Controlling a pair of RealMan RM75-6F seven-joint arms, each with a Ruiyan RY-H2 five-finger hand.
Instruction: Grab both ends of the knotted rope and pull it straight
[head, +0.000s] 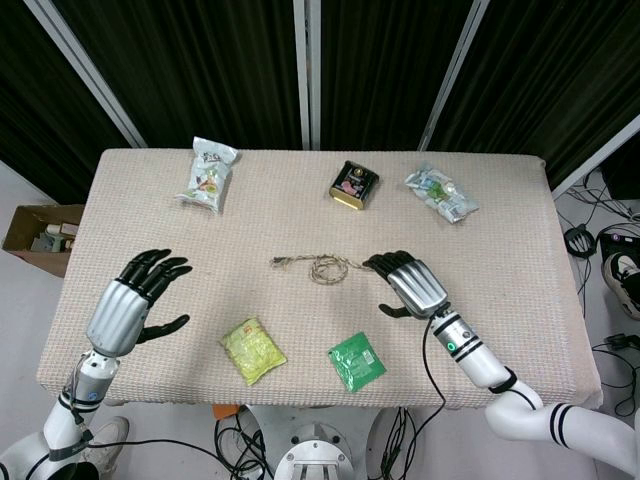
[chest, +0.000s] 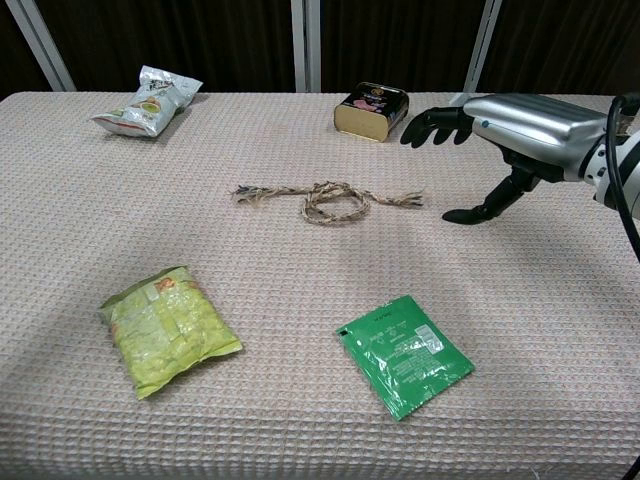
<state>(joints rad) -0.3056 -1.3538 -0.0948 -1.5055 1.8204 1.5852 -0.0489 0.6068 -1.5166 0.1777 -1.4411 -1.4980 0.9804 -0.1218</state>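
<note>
nearest the chest camera lie 2 packets on the woven table cover (chest: 560, 330): a green sachet (chest: 405, 355) toward my right and a yellow-green snack bag (chest: 167, 341) toward my left, well apart from each other.

beyond them, near the middle of the table, the knotted rope (chest: 330, 200) lies flat, running left to right with a loose loop at its centre and frayed ends. neither of my hands touches it.

my right hand (head: 412, 283) hovers just beside the rope's right end, palm down, fingers (chest: 432, 127) spread and reaching forward, thumb hanging below, holding nothing. in the chest view its thumb tip sits near the rope end but apart from it.

my left hand (head: 133, 300) shows only in the head view, over the left part of the table, well apart from the rope's left end, fingers spread and holding nothing.

along the far edge sit a white snack bag (head: 208, 173) on the left, a dark gold-edged tin (head: 354, 185) in the middle and a pale crinkled packet (head: 441, 192) on the right. a cardboard box (head: 35, 236) stands on the floor to the left of the table.
</note>
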